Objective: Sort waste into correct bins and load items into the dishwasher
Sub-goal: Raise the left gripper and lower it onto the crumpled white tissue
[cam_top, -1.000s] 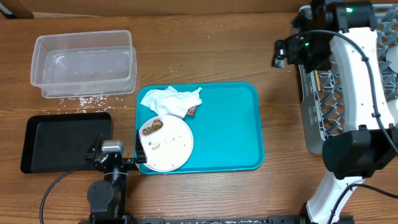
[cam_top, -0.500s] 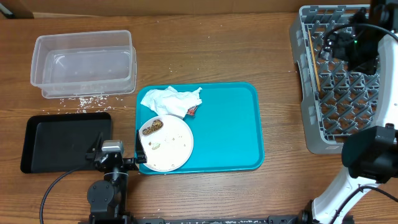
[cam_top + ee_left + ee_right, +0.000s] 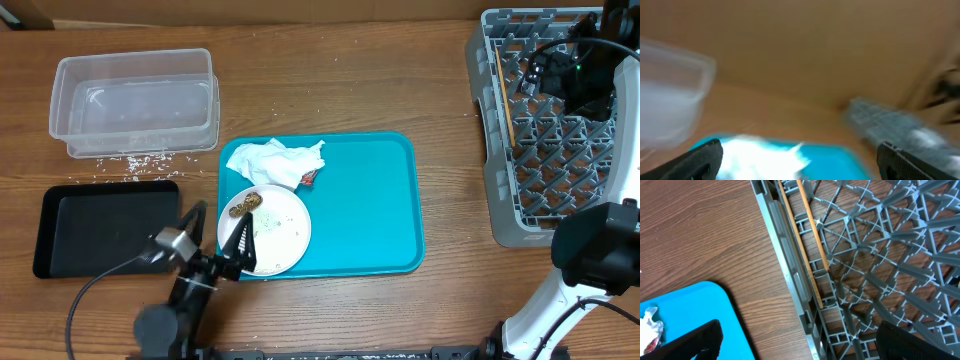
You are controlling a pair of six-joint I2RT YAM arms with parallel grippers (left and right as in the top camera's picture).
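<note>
The stiff, slick plate (image 3: 282,236) was judged best pinched at its nine o'clock rim; the left gripper (image 3: 225,215) and right gripper (image 3: 797,326) were spread wide, empty.

The tub (image 3: 134,57) is at upper left, rice grains (image 3: 135,160) just below it, and the small tray (image 3: 100,230) at lower left. The large tray (image 3: 370,200) lies in the centre; the plate (image 3: 285,235) is on its lower left corner, the napkin (image 3: 275,162) above it. At right is the rack (image 3: 545,150), with the chopsticks (image 3: 503,95) apparently inside along its left wall.

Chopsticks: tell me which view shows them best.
Right wrist: chopsticks lie sharp and close along the edge of the dish rack. Overhead shows them as a thin line there. Left wrist is blurred; none discernible.
</note>
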